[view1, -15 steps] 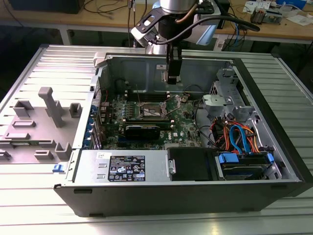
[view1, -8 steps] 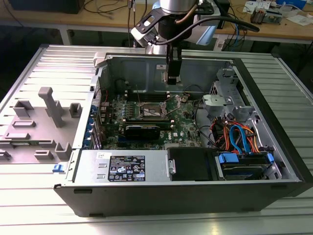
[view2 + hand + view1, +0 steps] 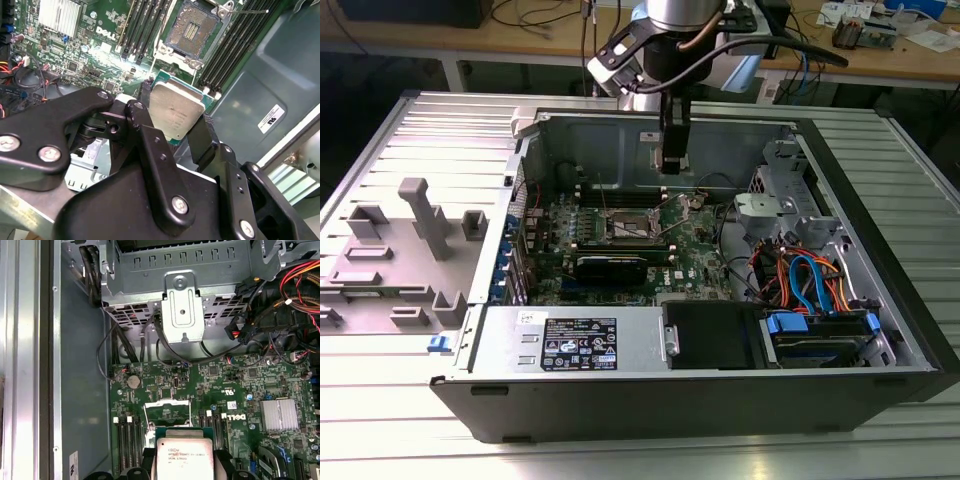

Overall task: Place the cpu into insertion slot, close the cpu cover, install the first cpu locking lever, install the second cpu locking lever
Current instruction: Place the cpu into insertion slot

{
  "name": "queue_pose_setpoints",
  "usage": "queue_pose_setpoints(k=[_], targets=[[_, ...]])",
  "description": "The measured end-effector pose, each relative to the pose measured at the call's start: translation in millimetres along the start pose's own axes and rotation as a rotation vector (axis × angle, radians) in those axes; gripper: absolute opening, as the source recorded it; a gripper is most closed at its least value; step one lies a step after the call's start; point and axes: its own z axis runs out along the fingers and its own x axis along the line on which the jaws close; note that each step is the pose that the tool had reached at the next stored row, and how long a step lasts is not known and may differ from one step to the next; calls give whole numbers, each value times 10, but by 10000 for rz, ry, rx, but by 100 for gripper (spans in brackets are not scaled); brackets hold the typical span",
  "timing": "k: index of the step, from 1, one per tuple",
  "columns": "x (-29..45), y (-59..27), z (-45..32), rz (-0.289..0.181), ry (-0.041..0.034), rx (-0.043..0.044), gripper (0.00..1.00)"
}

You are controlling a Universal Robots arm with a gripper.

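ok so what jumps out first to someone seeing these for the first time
The silver-topped cpu stands out first, clamped in the gripper, which hangs over the green motherboard inside the open computer case. Just beyond it in the second wrist view lies the insertion slot, bare and empty, flanked by long black memory slots.

Overall: bright, even light from above in the exterior view.
Glare: white hot spot on the green board [image 3: 100,37] by the memory slots [image 3: 145,25] in the second wrist view; the chip [image 3: 176,112] gleams pale.
Shadow: case [image 3: 610,135] interior darker than the ribbed table [image 3: 440,130] around it.
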Motion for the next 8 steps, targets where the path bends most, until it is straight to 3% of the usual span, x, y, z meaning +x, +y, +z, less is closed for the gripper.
queue_pose_setpoints(k=[8], targets=[[0,-1,18,233,-12,1,54]])
